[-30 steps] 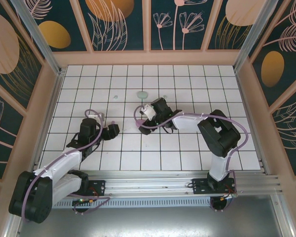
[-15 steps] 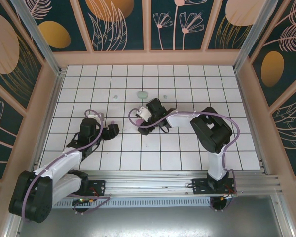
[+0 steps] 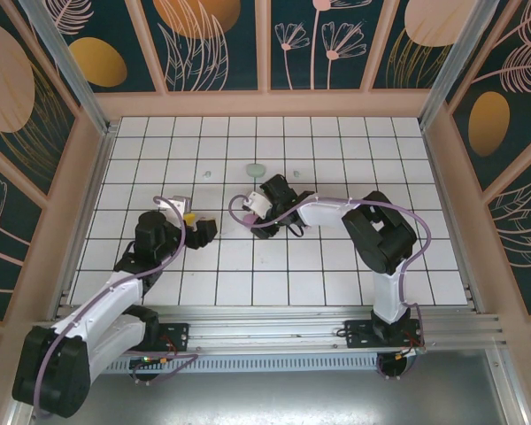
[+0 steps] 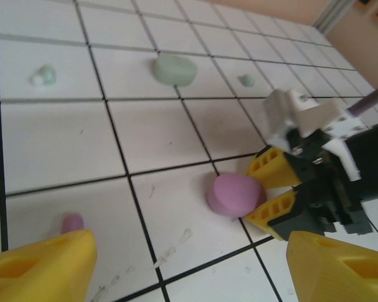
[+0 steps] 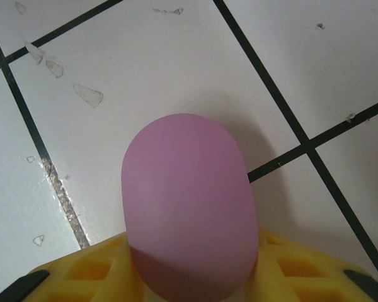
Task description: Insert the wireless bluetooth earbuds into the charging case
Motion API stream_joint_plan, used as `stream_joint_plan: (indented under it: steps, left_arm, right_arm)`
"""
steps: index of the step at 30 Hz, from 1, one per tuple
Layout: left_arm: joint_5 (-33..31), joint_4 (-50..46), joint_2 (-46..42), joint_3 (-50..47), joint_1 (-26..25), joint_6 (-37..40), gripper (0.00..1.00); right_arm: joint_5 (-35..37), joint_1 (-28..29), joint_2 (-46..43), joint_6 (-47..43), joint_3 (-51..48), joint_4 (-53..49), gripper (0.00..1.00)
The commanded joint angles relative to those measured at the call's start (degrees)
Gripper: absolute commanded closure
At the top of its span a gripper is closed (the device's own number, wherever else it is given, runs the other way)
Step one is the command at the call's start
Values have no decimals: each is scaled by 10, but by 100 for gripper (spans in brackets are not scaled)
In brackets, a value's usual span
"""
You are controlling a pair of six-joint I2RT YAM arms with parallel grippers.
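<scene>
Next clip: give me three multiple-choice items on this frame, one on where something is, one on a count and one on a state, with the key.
1. Where is the pink case?
A) between the right hand's fingers
B) at the near table edge
C) against the back wall

2. How many mint earbuds lie on the tiles in the left wrist view?
A) none
B) two
C) four

3. How does the left hand stand?
A) shut, fingers touching
B) clamped on a cable
C) open, nothing between its fingers

Key:
1 A: yellow fingers flank the case on both sides.
2 B: one lies on each side of the mint case.
3 C: its yellow fingers stand wide apart over bare tile.
</scene>
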Motion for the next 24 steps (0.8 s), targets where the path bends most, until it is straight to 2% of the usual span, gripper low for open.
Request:
stream_joint_plan:
  steps: [1,8,13,18,24]
  left_arm:
    - [23,23,-28,5,-2,77,22]
    - [81,-2,-92,15,-3,228,20]
    - [137,-79,-95,46,-2,329,19]
    - [186,-121,-93,78,-2,385,20]
    - [235,-110,-55,131,-2,398,25]
  right_arm:
    - [-17,-1,-25,-17,6,-12,62]
    - [-46,-15,-54,-16,-12,3,64]
    - [-66,-19,-82,-4,-28,23,65]
    - [-89,-17,-125,1,-25,6,65]
    - [-111,-16,-202,4,-5,-34,65]
